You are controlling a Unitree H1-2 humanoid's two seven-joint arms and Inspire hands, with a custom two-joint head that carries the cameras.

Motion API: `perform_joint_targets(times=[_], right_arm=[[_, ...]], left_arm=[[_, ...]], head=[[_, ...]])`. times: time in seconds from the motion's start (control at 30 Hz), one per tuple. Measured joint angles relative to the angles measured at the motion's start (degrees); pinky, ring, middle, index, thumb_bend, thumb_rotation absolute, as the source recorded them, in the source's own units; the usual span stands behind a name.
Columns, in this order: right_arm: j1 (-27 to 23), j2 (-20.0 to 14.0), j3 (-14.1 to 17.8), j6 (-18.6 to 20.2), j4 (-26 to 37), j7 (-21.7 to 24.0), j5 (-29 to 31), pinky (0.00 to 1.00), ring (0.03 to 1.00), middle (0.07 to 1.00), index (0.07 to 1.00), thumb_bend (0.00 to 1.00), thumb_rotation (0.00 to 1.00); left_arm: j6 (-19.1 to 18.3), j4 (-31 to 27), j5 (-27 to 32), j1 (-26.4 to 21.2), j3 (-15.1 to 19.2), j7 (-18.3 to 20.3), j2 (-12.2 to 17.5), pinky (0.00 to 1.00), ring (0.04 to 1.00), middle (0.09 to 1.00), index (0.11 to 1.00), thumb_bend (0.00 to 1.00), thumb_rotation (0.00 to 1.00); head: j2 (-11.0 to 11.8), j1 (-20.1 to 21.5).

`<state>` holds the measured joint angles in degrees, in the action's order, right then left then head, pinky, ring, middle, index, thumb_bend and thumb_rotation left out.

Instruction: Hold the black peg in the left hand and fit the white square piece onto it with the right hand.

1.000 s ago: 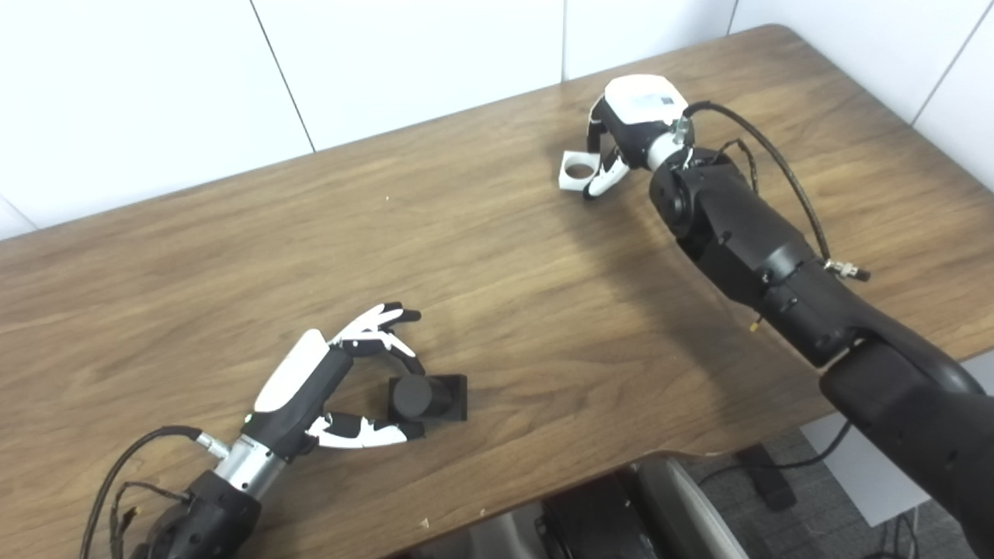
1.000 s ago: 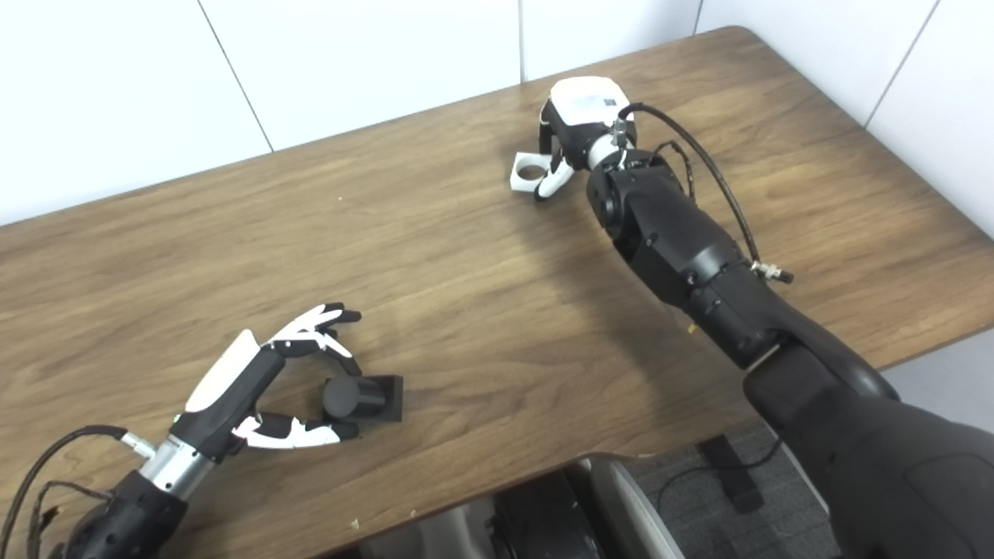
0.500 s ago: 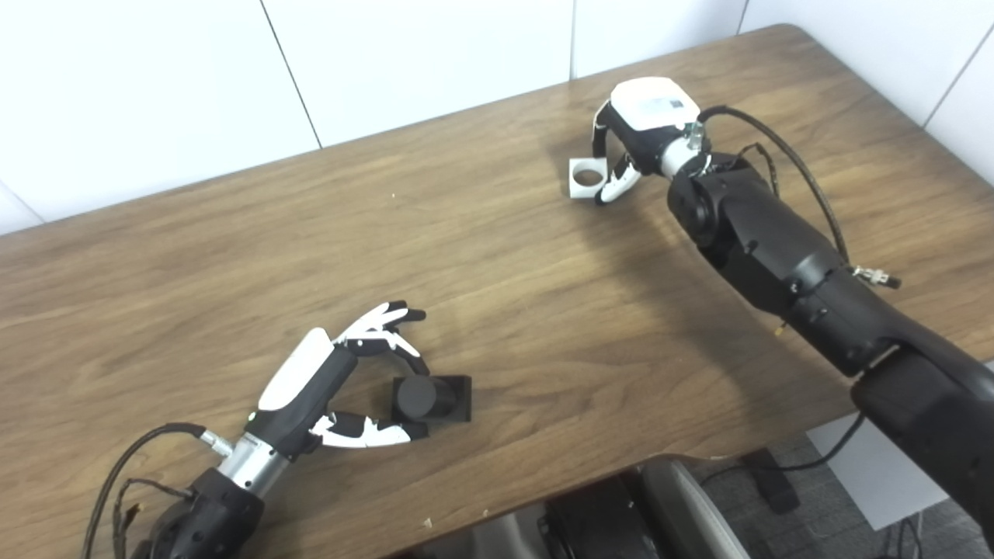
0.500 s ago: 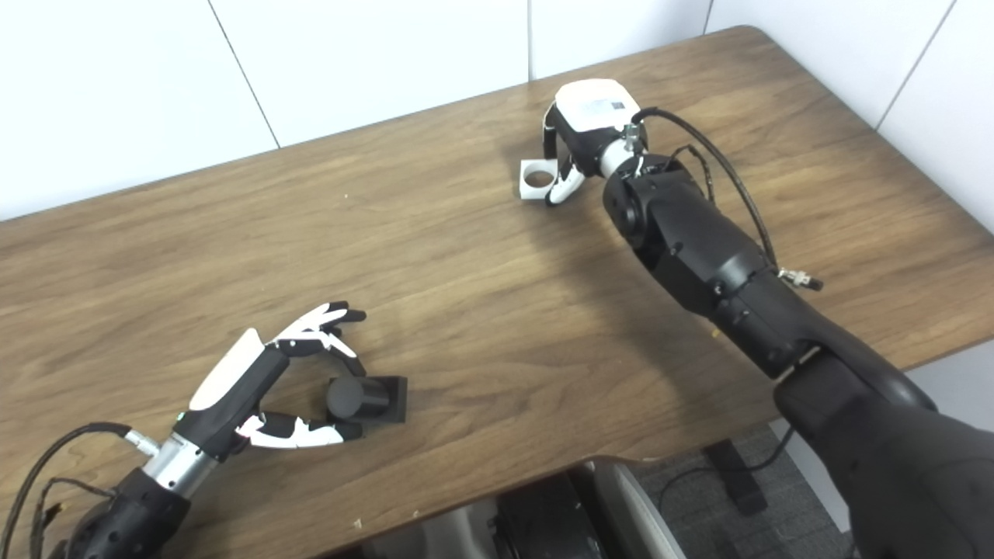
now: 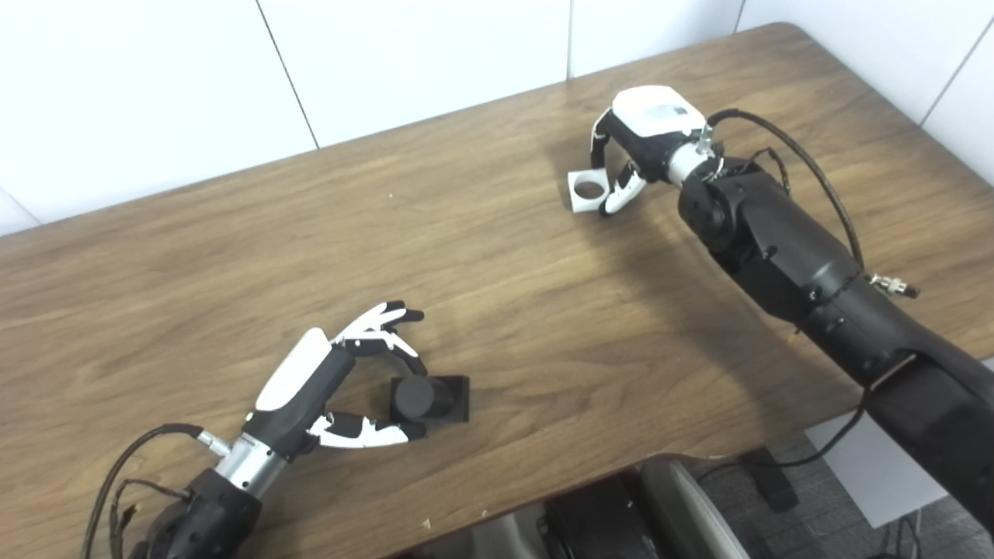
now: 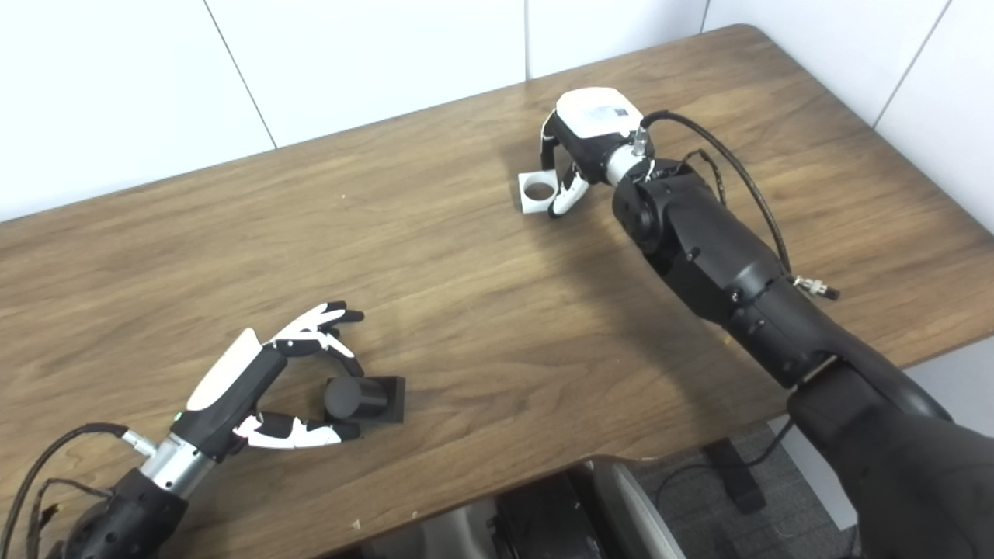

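While left hand holds black peg, right hand pinching white square piece.

L hand fingers spread; R hand fingers curled, pinching.

A brown wood-grain worktop with a rounded corner at the upper right of the frame fills most of the picture, running from the left edge up to the white panelled wall behind it. Its near edge crosses the lower part of the frame. In the lower left of the frame a black peg, a short cylinder on a square black base, is held with its base down, the round end facing up. In the upper right of the frame a white square piece with a round hole sits low over the wood; whether it touches the surface cannot be told.
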<state>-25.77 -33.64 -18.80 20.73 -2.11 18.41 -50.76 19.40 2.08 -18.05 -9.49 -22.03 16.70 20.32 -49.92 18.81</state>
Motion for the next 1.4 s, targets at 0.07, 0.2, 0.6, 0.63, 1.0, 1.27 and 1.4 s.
perform_joint_targets(times=[0.07,0.2,0.6,0.63,1.0,1.27,1.4], right_arm=[[0.37,0.0,-0.3,-0.95,1.17,0.68,-0.01,0.71,0.773,0.745,0.479,0.52,0.14],[0.93,0.03,-0.44,-1.54,4.08,2.28,-0.12,0.74,0.785,0.754,0.479,0.52,0.14],[1.06,0.4,-0.27,-1.7,13.37,7.7,-0.83,0.72,0.787,0.75,0.481,0.52,0.14],[1.14,0.4,-0.21,-1.77,14.08,7.95,-0.84,0.71,0.783,0.747,0.481,0.52,0.14],[2.99,0.45,1.9,-4.07,20.09,10.91,0.46,0.71,0.785,0.745,0.481,0.52,0.14],[3.29,0.64,3.57,-5.99,24.19,12.38,3.22,0.68,0.782,0.739,0.48,0.52,0.14],[3.65,0.83,3.93,-6.23,25.25,12.76,4.25,0.67,0.777,0.738,0.48,0.52,0.14]], left_arm=[[0.0,-0.03,0.0,0.03,0.01,0.02,0.01,0.82,0.952,0.881,0.491,0.52,0.06],[0.0,-0.04,-0.01,0.08,-0.01,0.03,0.01,0.81,0.949,0.878,0.491,0.52,0.06],[-0.01,-0.04,-0.05,0.1,-0.09,0.02,-0.01,0.83,0.952,0.88,0.491,0.52,0.06],[-0.02,-0.05,-0.05,0.11,-0.09,0.02,-0.02,0.83,0.955,0.881,0.491,0.52,0.06],[-0.63,-0.5,-0.6,0.23,-0.27,0.04,-0.15,0.82,0.954,0.882,0.491,0.52,0.07],[-2.57,-1.48,-1.76,0.16,-0.46,-0.02,-0.72,0.82,0.955,0.886,0.491,0.52,0.07],[-2.83,-1.61,-2.15,0.16,-0.46,-0.06,-0.94,0.81,0.961,0.888,0.491,0.52,0.07]], head=[[-0.17,-0.17],[-0.18,-0.61],[-0.44,-3.25],[-0.44,-3.6],[-1.05,-7.47],[-1.58,-11.33],[-1.76,-12.83]])
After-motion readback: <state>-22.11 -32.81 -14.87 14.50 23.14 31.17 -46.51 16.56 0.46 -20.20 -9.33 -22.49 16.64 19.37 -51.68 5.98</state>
